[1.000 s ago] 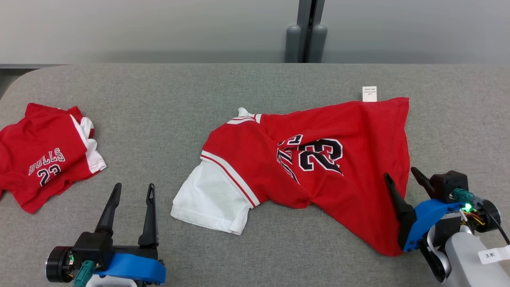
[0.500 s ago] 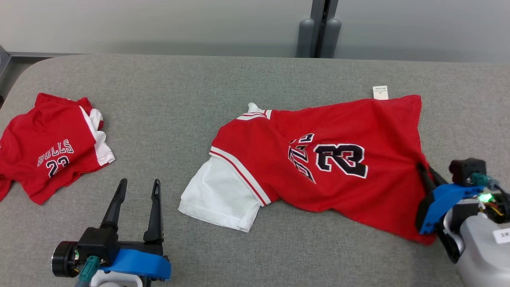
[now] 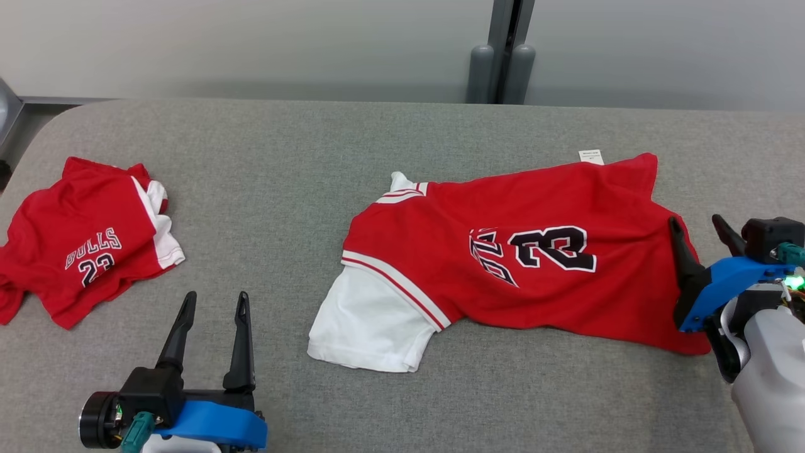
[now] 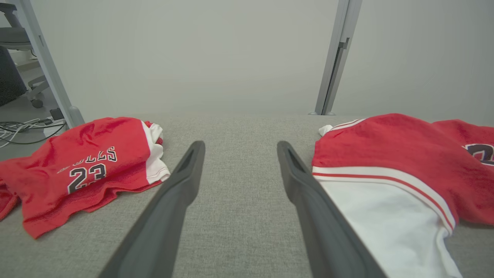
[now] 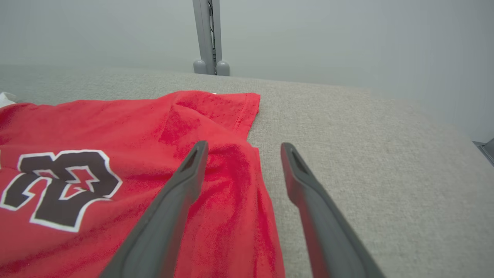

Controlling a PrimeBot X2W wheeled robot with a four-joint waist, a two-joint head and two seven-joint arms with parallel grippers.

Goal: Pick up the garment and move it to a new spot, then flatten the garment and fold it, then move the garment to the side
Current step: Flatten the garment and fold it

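A crumpled red shirt (image 3: 82, 239) is seen at the table's (image 3: 283, 157) left end. The left gripper (image 3: 215, 296) is held wide and empty at the near edge, with the garment's (image 3: 503, 251) white sleeve (image 3: 368, 327) to its right. The garment is spread centre-right. At its right hem the right gripper (image 3: 695, 220) is spread wide, one finger over cloth, the other over bare table; nothing is clamped.

The garment (image 3: 503, 264) lies right of the other jersey (image 3: 82, 242).

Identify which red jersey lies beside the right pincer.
The spread-out jersey: its edge lies by the right pincer. The crumpled jersey lies far left.
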